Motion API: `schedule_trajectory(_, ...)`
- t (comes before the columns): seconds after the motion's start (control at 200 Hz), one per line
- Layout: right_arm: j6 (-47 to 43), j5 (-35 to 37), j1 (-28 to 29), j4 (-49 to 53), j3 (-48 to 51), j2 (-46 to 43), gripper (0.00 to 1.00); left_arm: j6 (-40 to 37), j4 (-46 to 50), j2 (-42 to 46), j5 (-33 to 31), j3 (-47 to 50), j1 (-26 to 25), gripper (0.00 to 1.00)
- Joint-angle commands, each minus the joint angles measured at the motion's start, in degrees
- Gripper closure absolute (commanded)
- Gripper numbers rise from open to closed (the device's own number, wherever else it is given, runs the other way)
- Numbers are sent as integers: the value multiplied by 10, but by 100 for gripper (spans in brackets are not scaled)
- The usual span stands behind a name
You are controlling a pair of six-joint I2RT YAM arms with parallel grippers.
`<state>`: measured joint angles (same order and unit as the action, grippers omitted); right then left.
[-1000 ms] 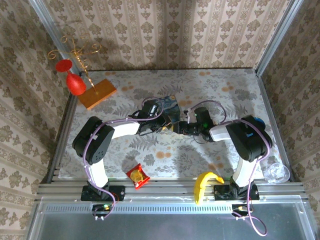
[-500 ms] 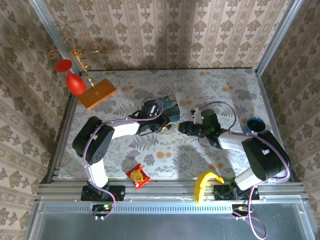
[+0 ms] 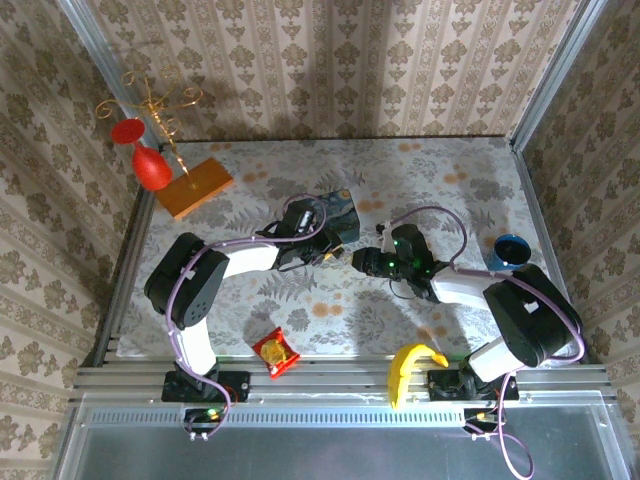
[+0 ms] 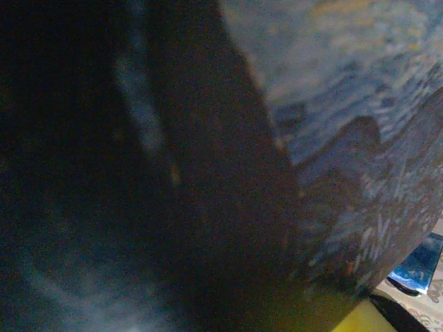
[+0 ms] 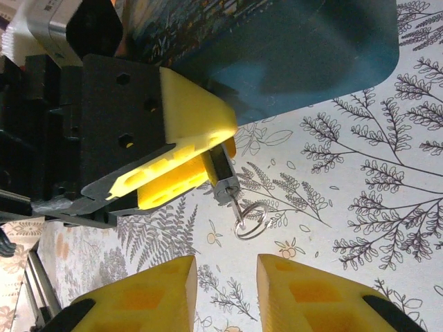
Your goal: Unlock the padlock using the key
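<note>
In the right wrist view the padlock (image 5: 225, 181), a small dark grey block with a silvery end, is pinched between the yellow fingers of my left gripper (image 5: 220, 162). The key (image 5: 239, 209) sticks out of its end, with a wire ring (image 5: 252, 220) hanging from it. My right gripper (image 5: 226, 263) sits just short of the ring, its fingers apart and empty. From above, the left gripper (image 3: 335, 257) and right gripper (image 3: 360, 260) face each other in front of the blue tin (image 3: 338, 212).
The blue tin (image 4: 360, 83) lies close against the left wrist camera. A banana (image 3: 410, 365) and a red snack packet (image 3: 275, 352) lie near the front edge. A blue cup (image 3: 510, 248) and a clear glass (image 3: 553, 345) stand at the right, a wooden block with a red glass (image 3: 195, 185) at the back left.
The right arm swung its elbow out toward the front right, uncovering the blue cup. Its gripper stayed facing the padlock and its jaws narrowed. The left arm held still.
</note>
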<state>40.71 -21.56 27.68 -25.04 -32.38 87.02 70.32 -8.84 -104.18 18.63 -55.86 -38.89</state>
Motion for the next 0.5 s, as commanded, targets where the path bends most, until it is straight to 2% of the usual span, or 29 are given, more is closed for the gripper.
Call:
schedule_trajectory(0.0,-4,-7,1,-3,-24,29,73,32,15,-8,40,17,2,100)
schedule_trajectory(0.495,2,-31,7,-55,-48,87,78,35,9,-11,42,19,2,100)
